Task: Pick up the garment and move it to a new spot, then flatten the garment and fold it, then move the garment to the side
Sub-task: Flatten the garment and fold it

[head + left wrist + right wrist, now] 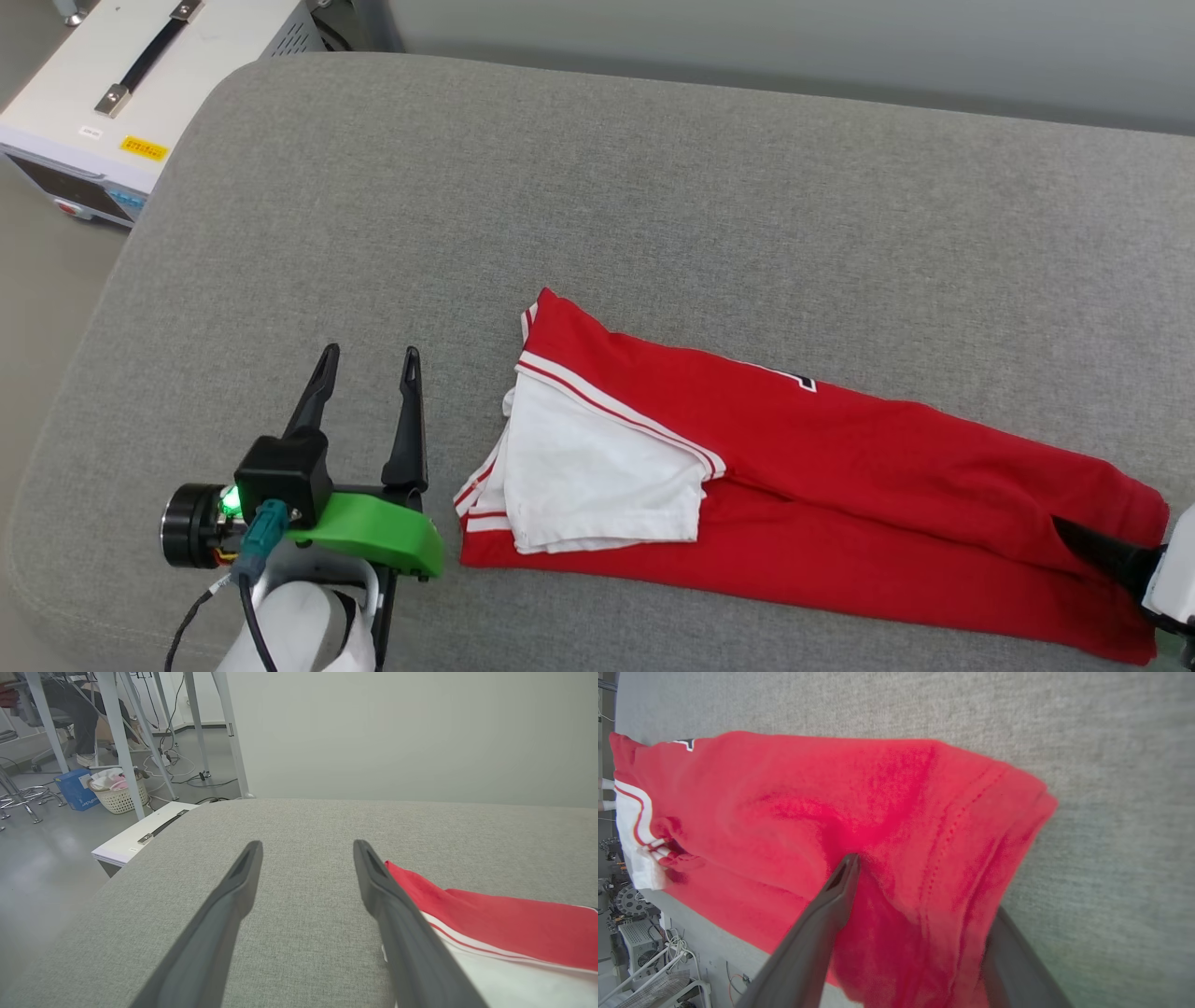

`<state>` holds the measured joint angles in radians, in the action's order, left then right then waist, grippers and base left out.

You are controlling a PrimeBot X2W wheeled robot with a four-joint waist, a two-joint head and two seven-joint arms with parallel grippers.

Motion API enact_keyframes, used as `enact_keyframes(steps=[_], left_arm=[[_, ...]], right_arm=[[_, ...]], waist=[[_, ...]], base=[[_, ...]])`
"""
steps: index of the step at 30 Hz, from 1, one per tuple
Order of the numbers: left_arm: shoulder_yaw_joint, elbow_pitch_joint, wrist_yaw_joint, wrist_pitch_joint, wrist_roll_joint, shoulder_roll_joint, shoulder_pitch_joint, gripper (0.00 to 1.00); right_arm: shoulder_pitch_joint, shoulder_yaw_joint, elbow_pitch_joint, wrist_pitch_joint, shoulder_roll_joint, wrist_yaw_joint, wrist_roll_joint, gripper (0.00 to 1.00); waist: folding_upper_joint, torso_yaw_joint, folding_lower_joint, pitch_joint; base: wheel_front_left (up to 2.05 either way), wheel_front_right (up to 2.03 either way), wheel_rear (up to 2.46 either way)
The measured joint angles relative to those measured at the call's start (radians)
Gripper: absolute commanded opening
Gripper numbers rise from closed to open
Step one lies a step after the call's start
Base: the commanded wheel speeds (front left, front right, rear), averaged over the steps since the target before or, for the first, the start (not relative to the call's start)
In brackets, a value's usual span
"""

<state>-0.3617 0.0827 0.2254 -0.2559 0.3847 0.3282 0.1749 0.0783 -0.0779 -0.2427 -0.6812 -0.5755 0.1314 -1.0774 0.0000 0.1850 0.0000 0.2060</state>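
Clutter beside the grey cushion (653, 187): white equipment case (140, 84) with a black strap handle, against the rounded far-left corner. Farther off, from the left wrist view: metal table legs (117, 732), woven basket (119, 795), blue box (74, 791). Garment (840, 467) folded into a long red strip across the near right of the cushion, white sleeve on top at its left end. Close up from the right wrist view: dotted hem stitching, one finger (822, 914) lying on the cloth, the other partly hidden under the hem edge. Left gripper (370, 355) raised over bare cushion just beside the sleeve end, pointing across the cushion, spread wide, empty. Right gripper (924, 882) at the hem end, equally wide, cloth bunched between the fingers, not pinched.
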Motion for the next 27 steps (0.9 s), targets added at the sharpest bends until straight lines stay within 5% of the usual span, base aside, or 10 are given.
enact_keyframes(steps=[4,5,6,7,16,27], left_arm=[[0.053,0.004,-0.038,0.0,-0.071,-0.057,-0.027,1.0],[0.063,0.006,-0.048,0.0,-0.09,-0.07,-0.032,1.0],[0.075,0.006,-0.057,0.0,-0.109,-0.083,-0.035,1.0],[0.083,0.007,-0.064,0.0,-0.12,-0.091,-0.037,1.0],[0.146,0.033,-0.117,0.0,-0.229,-0.15,-0.085,1.0],[0.19,0.04,-0.161,0.0,-0.288,-0.182,-0.127,1.0]], right_arm=[[0.016,-0.031,-0.029,0.03,0.008,0.0,0.0,1.0],[0.02,-0.039,-0.036,0.039,0.008,0.0,0.0,0.68],[0.024,-0.047,-0.044,0.05,0.007,0.0,0.0,0.09],[0.026,-0.051,-0.051,0.059,0.007,0.0,0.0,0.0],[0.028,-0.079,-0.108,0.138,-0.018,0.001,-0.019,0.0],[-0.019,-0.045,-0.154,0.157,-0.189,0.001,-0.008,0.0]], waist=[[0.0,-0.002,0.0,-0.001],[0.0,-0.002,0.0,-0.002],[0.0,-0.002,0.0,-0.004],[0.0,-0.002,0.0,-0.005],[0.0,-0.017,0.0,-0.042],[0.0,-0.039,0.0,-0.094]], base=[[0.0,0.0,0.0],[0.0,0.0,0.0],[0.0,0.0,0.0],[0.0,0.0,0.0],[0.0,0.0,0.0],[0.0,0.0,0.0]])
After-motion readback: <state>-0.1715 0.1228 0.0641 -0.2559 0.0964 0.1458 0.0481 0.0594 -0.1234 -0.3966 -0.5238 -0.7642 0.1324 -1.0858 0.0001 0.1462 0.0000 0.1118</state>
